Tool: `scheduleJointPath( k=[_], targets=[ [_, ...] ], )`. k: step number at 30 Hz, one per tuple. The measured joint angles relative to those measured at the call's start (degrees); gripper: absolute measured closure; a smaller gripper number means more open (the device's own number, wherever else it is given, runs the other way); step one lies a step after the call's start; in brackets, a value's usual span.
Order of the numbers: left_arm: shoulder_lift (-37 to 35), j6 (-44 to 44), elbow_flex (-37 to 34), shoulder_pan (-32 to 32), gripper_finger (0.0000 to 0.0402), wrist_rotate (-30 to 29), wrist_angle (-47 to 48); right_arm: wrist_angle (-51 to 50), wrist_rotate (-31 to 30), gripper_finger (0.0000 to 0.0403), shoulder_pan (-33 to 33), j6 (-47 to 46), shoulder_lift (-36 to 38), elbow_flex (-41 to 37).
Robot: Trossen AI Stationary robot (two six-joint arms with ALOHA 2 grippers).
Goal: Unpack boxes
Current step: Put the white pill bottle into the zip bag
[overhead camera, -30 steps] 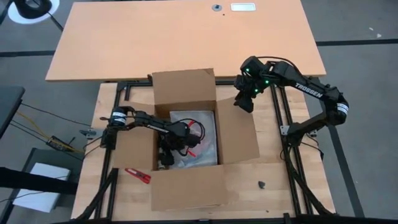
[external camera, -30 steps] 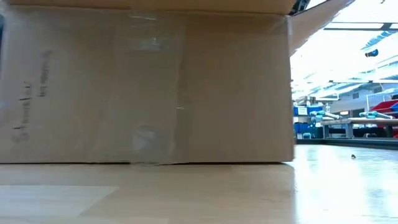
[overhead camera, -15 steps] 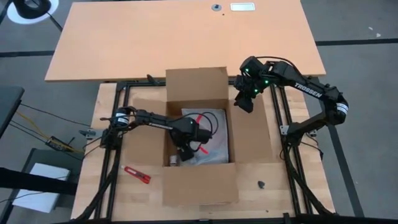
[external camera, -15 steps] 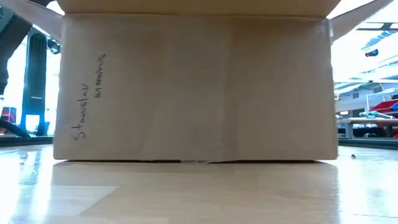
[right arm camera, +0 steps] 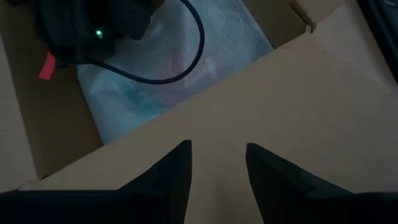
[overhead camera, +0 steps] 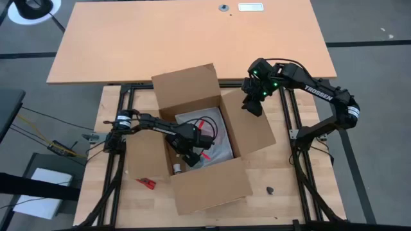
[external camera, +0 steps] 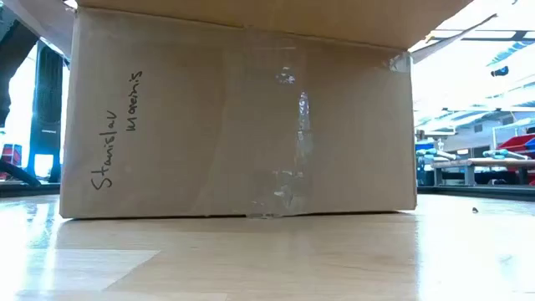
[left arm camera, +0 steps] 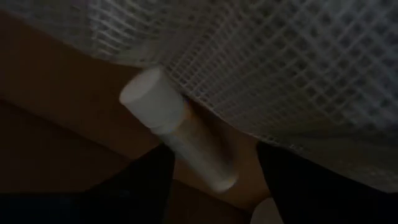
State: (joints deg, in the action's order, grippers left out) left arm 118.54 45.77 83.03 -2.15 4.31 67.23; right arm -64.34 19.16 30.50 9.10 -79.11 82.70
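Note:
The brown cardboard box stands open on the table, turned askew, with its flaps spread; its near wall fills the low view. Inside lie a clear mesh-patterned bag and a small white-capped cylinder on the box floor. My left gripper reaches down into the box, open, with its fingers on either side of the cylinder, beside the bag's edge. My right gripper hangs open above the box's right flap, with nothing between its fingers. My left gripper points down into the box over the cylinder's lower end. I cannot tell whether its fingers touch the cylinder or the box floor.
A red cutter lies on the table beside the box's near-left corner. A small dark object sits near the table's right front. A larger tabletop lies beyond the far edge.
The box has slid toward the table's right and then turned anticlockwise as seen from above, ending askew. My left gripper, inside the box, has moved with it toward the right and rolled about its own axis. My right gripper has kept still.

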Motion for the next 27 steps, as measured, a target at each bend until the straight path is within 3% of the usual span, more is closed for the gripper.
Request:
scheduleJointPath(
  k=[9, 19, 27],
  targets=[
    [0.1, 1.9, -0.6, -0.1, 0.0169, -2.1, -3.0, -0.2, 0.0, 0.0247, 0.0, 0.1, 0.0, -2.3],
    [0.2, -0.7, 0.4, 0.0, 0.0318, -6.3, -3.3, -0.1, -2.8, 0.0247, 0.0, 1.5, 0.0, -1.6],
    [-3.4, -2.1, 9.5, 0.1, 0.0320, -8.1, 5.2, -1.5, -3.3, 0.0247, 0.1, 1.5, 0.0, 4.3]
  ],
)
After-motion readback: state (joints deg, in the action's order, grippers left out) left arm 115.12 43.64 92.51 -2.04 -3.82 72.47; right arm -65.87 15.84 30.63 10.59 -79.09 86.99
